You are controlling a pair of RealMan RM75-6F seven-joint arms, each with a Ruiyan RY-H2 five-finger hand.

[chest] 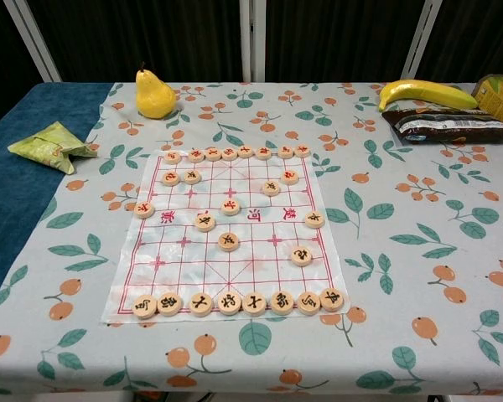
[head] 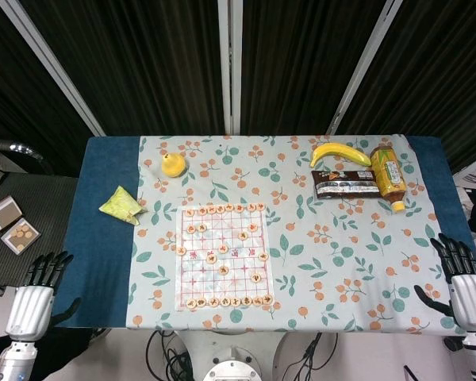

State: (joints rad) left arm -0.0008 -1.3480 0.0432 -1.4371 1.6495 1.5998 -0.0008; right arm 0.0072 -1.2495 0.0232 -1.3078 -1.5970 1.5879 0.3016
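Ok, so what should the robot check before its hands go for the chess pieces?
1. Left hand holding nothing, fingers apart: ok.
2. Right hand holding nothing: ok.
3. Chess board lying flat on the tablecloth: ok.
4. Near row of chess pieces lined up: ok.
5. Pear, banana, green packet off the board: ok.
6. Hands seen by the chest view: not ok.

Table [head: 103,238] has a blue cover with a floral cloth [head: 349,262] over most of it. Chess mat [head: 222,255] sits midway between the two hands. Pear [head: 173,165] and green packet [head: 122,205] are up from the left hand [head: 33,305]; banana [head: 339,152], dark snack pack [head: 345,184] and bottle [head: 388,176] are up from the right hand [head: 466,290].
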